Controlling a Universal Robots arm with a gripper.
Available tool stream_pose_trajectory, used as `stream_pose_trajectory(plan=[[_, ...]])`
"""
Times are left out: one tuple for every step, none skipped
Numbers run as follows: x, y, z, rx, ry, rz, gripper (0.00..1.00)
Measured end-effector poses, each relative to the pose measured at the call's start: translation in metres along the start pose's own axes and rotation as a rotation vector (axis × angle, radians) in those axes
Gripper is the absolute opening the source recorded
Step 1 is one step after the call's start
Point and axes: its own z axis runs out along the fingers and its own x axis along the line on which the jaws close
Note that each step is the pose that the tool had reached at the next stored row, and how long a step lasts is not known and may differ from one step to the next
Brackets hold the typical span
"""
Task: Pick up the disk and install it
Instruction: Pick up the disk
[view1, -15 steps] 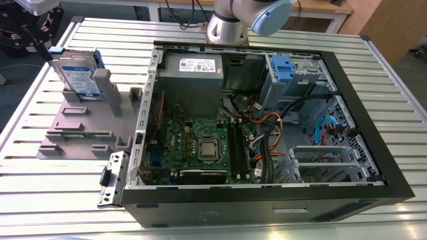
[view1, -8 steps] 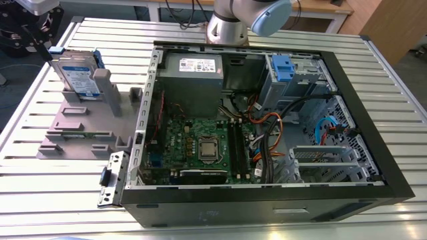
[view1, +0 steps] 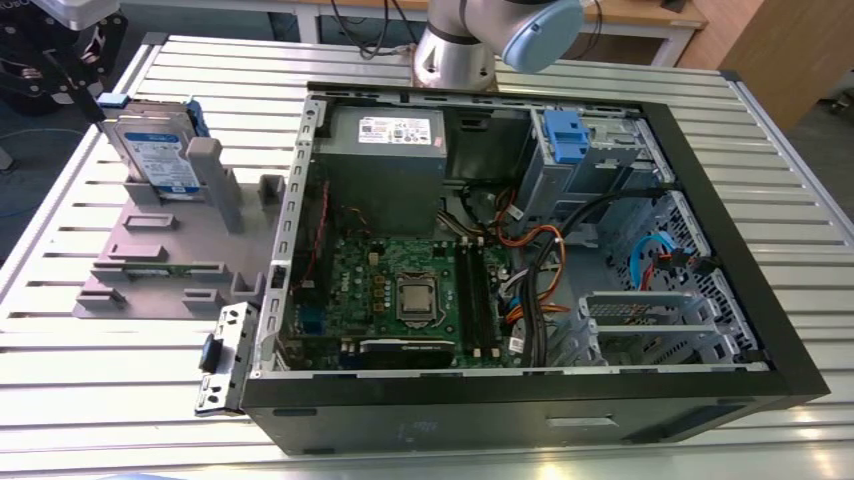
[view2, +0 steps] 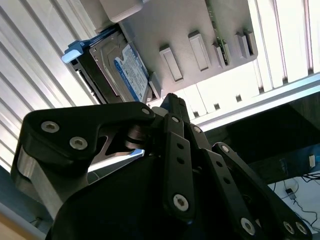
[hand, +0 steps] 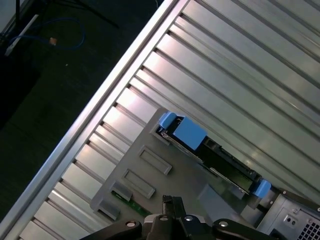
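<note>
The disk (view1: 151, 148) stands on edge in a slot of a grey holder (view1: 147, 250) on the slatted table, at the exterior view's left. Its white-and-blue label (view2: 131, 70) faces out and a bright blue bracket (hand: 187, 132) frames it. My gripper (hand: 172, 202) hangs above the holder, apart from the disk, fingers closed together with nothing between them. In the second wrist view the gripper's tip (view2: 172, 99) sits just beside the disk's lower corner. In the exterior view the gripper's dark body (view1: 60, 60) is at the far top left, behind the disk.
An open black computer case (view1: 747, 300) lies to the exterior view's right of the holder, with a motherboard (view1: 400, 290), a grey power supply (view1: 387, 135), cables, and a drive bay with a blue latch (view1: 567, 135). The arm's base (view1: 461, 50) stands behind the case. The table edge (hand: 100, 100) is near the holder.
</note>
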Motion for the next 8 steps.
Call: stream_pose_trajectory(plan=[[0.0,0.0,0.0,0.0,0.0001,-0.001,0.11],[0.0,0.0,0.0,0.0,0.0002,-0.003,0.11],[0.0,0.0,0.0,-0.0001,0.0002,-0.004,0.11],[0.0,0.0,0.0,-0.0001,0.0002,-0.006,0.11],[0.0,0.0,0.0,-0.0001,0.0003,-0.007,0.11],[0.0,0.0,0.0,-0.0002,0.0003,-0.009,0.11],[0.0,0.0,0.0,-0.0002,0.0004,-0.01,0.11],[0.0,0.0,0.0,-0.0002,0.0005,-0.012,0.11]])
